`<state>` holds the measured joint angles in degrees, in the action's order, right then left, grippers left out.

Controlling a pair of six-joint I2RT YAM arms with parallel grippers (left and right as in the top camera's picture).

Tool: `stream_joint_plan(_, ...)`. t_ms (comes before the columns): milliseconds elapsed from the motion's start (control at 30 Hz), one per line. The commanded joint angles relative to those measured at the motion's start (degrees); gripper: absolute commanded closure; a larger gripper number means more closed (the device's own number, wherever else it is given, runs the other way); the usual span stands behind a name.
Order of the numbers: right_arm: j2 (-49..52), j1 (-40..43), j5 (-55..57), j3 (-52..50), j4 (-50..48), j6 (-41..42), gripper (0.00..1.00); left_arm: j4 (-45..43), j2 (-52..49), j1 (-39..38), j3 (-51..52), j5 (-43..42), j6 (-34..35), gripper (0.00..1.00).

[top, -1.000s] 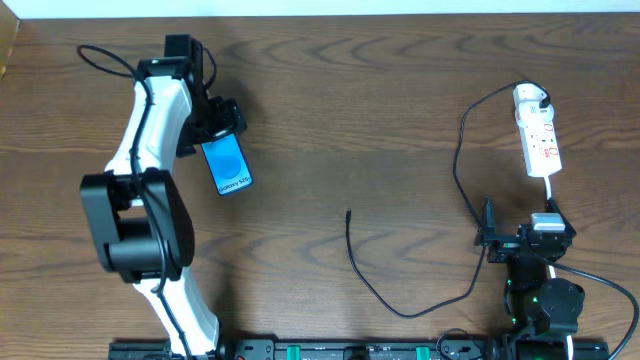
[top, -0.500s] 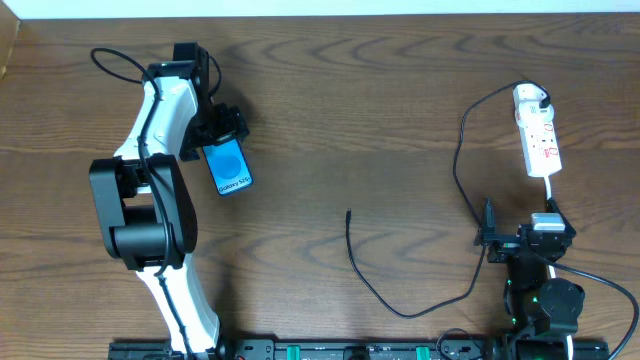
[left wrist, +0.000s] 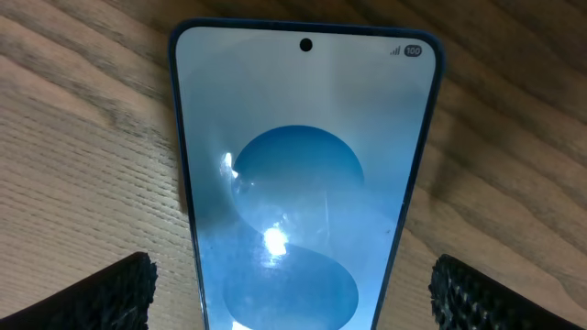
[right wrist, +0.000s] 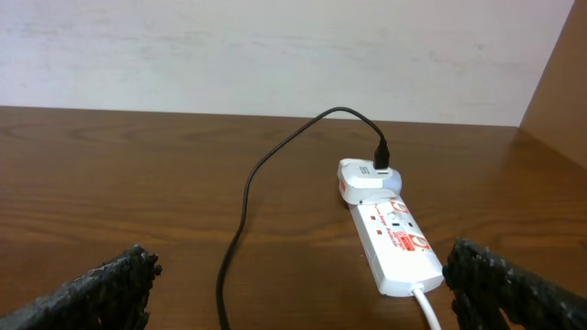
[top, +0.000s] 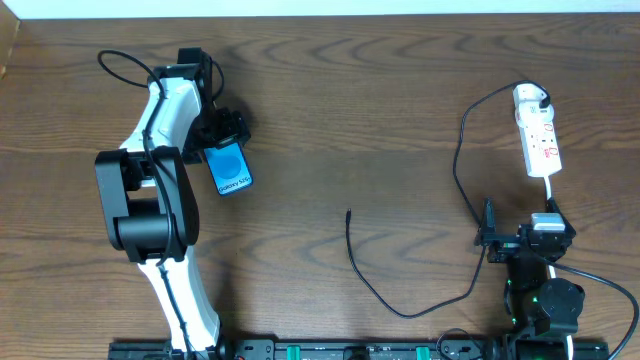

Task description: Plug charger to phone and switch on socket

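The phone [top: 231, 168] lies flat on the table at the left with its cyan screen up. It fills the left wrist view [left wrist: 303, 174]. My left gripper [top: 222, 136] is open over the phone's far end, with one finger on each side and a gap to both edges [left wrist: 298, 298]. The charger's black cable [top: 400, 310] runs from its free plug tip [top: 348, 212] at mid-table to the white adapter [top: 531, 97], which is plugged into the socket strip [top: 543, 143]. My right gripper [top: 520, 225] is open and empty just in front of the strip [right wrist: 394, 240], facing it [right wrist: 303, 293].
The strip's white cord [top: 551, 190] runs back toward my right arm. The cable loops across the right half of the table [right wrist: 246, 215]. A pale wall stands behind the table's far edge [right wrist: 275, 112].
My left arm has moved slightly down toward the table, with its gripper staying over the phone's far end. The phone, cable, strip and right arm have not moved.
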<state>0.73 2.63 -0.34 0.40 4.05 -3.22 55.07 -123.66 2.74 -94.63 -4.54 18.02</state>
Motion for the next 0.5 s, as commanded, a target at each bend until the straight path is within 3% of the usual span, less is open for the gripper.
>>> stream_joint_plan(0,-0.35,-0.48,0.2,-0.09,0.28,-0.26,0.01,0.11,-0.66,-0.04,0.09,0.72,-0.33,0.05)
stream_joint_plan(467,-0.35,-0.48,0.2,-0.09,0.28,-0.26,0.01,0.0,-0.66,-0.04,1.42,0.72,-0.33,0.05)
